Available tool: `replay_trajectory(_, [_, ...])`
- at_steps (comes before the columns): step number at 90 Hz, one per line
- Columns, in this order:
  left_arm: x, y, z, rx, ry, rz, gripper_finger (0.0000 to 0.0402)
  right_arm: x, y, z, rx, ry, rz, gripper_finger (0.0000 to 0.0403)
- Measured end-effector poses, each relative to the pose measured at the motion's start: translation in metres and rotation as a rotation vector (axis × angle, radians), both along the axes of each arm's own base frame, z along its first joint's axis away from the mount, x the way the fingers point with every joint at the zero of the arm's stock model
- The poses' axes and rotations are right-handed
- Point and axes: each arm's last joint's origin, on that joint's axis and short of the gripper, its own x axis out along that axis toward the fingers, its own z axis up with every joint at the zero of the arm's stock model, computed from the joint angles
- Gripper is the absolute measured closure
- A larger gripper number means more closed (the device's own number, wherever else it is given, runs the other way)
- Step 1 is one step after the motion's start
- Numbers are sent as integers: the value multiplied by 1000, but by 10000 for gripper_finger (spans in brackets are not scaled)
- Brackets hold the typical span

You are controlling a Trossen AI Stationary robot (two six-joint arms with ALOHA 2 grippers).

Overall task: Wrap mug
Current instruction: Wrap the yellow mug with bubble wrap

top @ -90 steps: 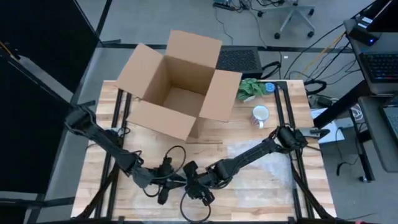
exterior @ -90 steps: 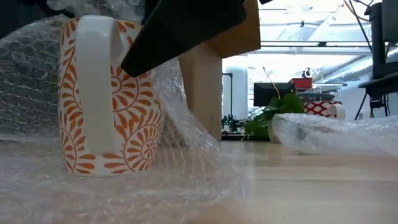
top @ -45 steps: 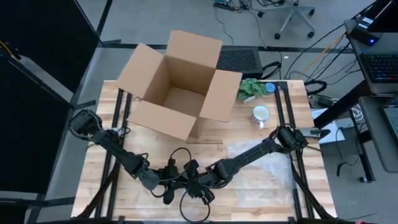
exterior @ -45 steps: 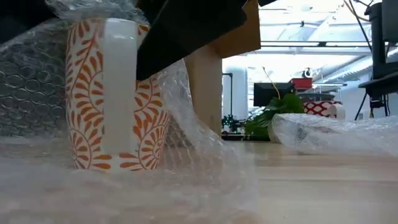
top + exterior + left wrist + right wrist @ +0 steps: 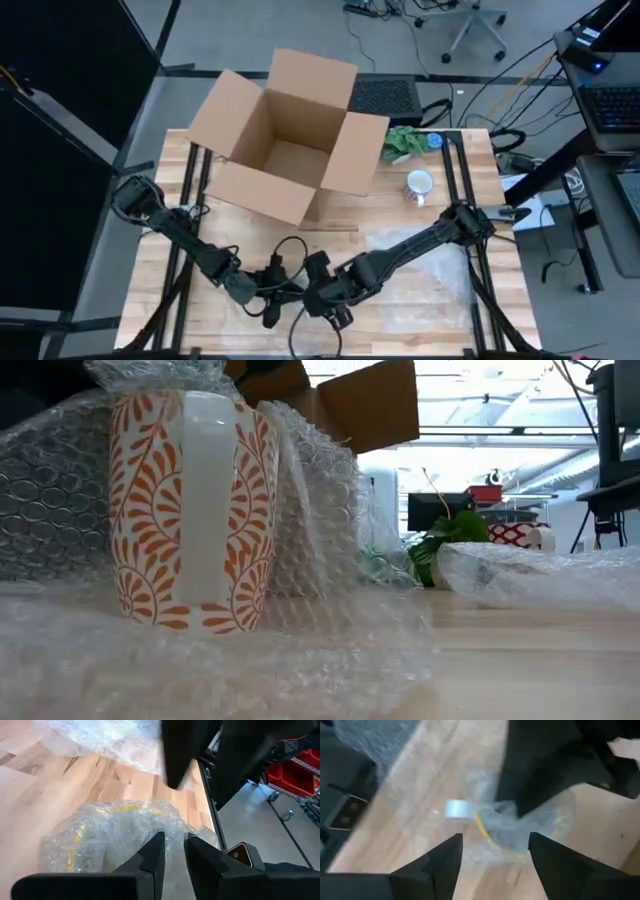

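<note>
low view: bubble wrap around mug

Bright overhead light, blurred wrist views

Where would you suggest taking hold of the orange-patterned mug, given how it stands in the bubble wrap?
Probably by the rim, from above: the mug stands upright, and the bubble wrap already hugs its sides and bunches over its top, so a side approach would snag. The white handle faces the low camera, but its gap is hidden.
</note>
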Motion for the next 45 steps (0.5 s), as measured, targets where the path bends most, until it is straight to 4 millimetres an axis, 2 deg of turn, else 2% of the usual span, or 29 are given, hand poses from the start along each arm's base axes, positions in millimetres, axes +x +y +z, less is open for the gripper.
replay_trajectory(16, [0, 0, 0, -4, -4, -3, 338, 6, 17, -21, -64, -38, 24, 188])
replay_trajectory(36, [0, 0, 0, -3, -7, -6, 338, 23, 12, -62, -142, 23, 64, 188])
replay_trajectory(45, [0, -1, 0, -8, -9, -12, 338, 28, 8, -73, -139, 51, 97, 188])
